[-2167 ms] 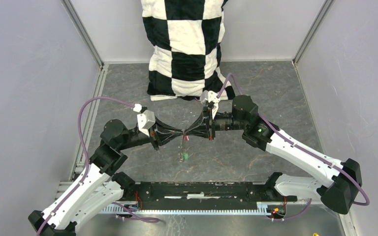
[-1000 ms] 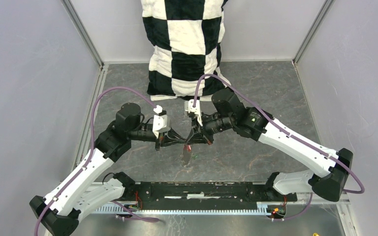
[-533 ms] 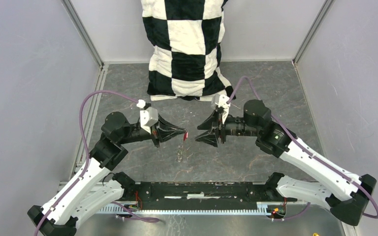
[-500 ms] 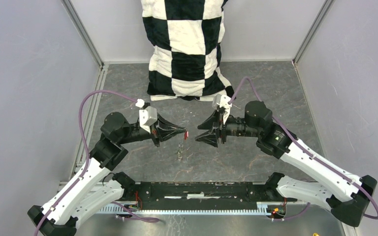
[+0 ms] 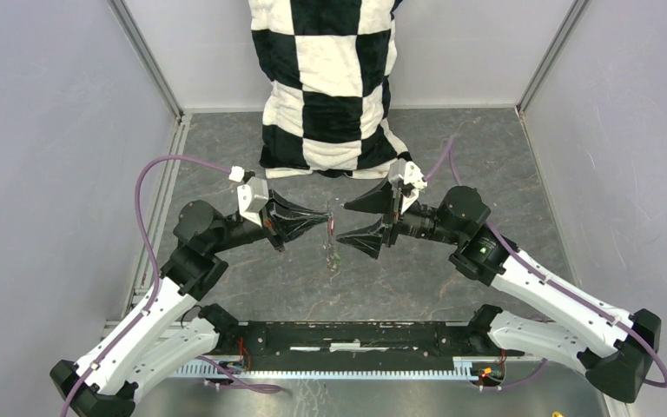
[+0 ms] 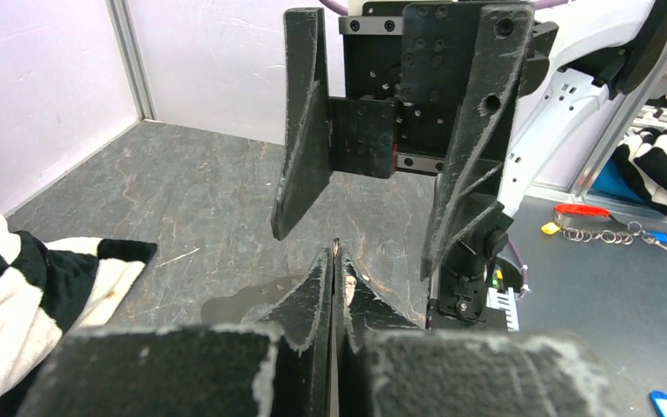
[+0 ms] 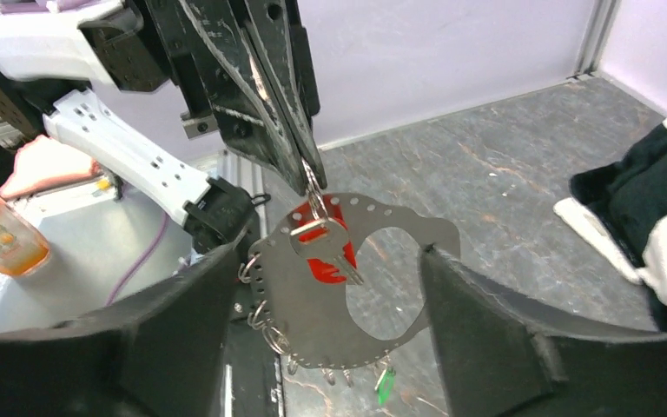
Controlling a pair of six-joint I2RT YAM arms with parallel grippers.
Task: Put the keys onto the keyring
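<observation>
The keyring (image 7: 313, 304) is a flat grey plate with a big round hole and small wire rings along its edge. It hangs from my left gripper (image 7: 307, 181), which is shut on its top link. A silver-headed key (image 7: 326, 252) dangles just under that pinch, and a green-headed key (image 7: 386, 383) hangs from the lower edge. From above, the keyring (image 5: 333, 252) hangs below my left gripper (image 5: 324, 217). My right gripper (image 5: 343, 222) stands open a short way to the right, its fingers just short of the keyring without touching. The left gripper (image 6: 333, 257) shows only a thin sliver between its tips.
A black-and-white checkered cloth (image 5: 330, 78) lies against the back wall. Grey side walls enclose the table. The arms' black mounting rail (image 5: 356, 334) runs along the near edge. Spare keys and tags (image 6: 604, 234) lie on the metal ledge beyond it.
My right gripper has opened and drawn back to the right from the left one. The left gripper stays shut, with the keyring and keys hanging from it.
</observation>
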